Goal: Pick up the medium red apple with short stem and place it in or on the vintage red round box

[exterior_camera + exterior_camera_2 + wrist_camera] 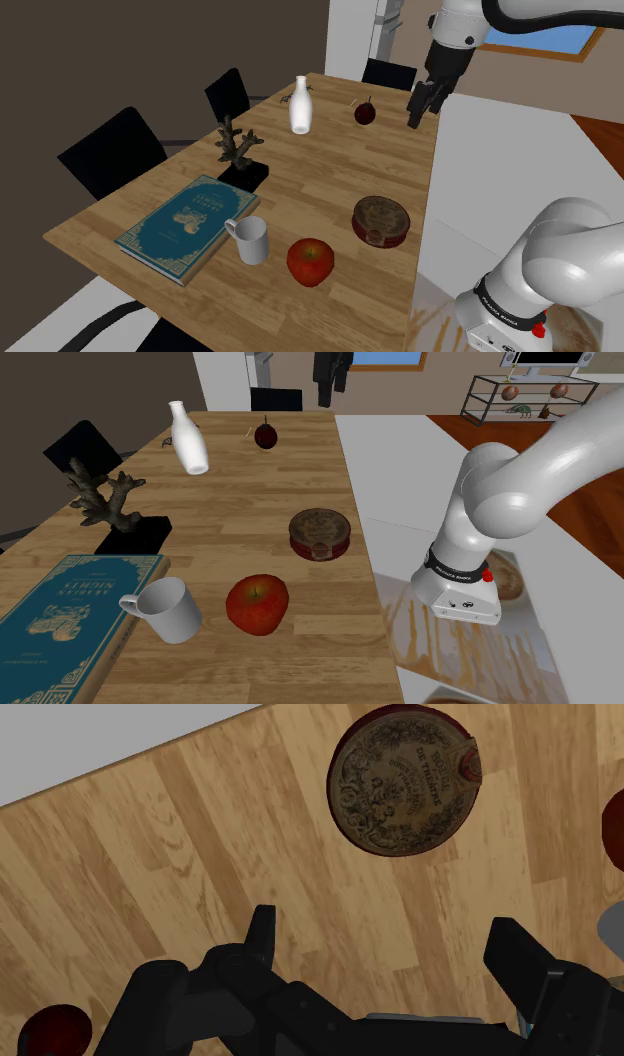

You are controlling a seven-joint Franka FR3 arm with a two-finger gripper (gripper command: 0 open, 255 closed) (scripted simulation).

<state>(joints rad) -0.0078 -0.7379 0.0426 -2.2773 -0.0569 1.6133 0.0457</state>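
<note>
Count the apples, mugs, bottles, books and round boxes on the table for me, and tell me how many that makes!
Apples: 2, the big apple and the small dark apple
Mug: 1
Bottle: 1
Book: 1
Round box: 1
Total: 6

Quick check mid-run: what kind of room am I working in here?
Probably a home dining room: a wooden table with black chairs round it, set with a mug, a book and a white vase.

Wooden table point(330, 170), black chairs point(110, 150) alongside, beige wall point(345, 35), blue window point(560, 40) behind.
</note>
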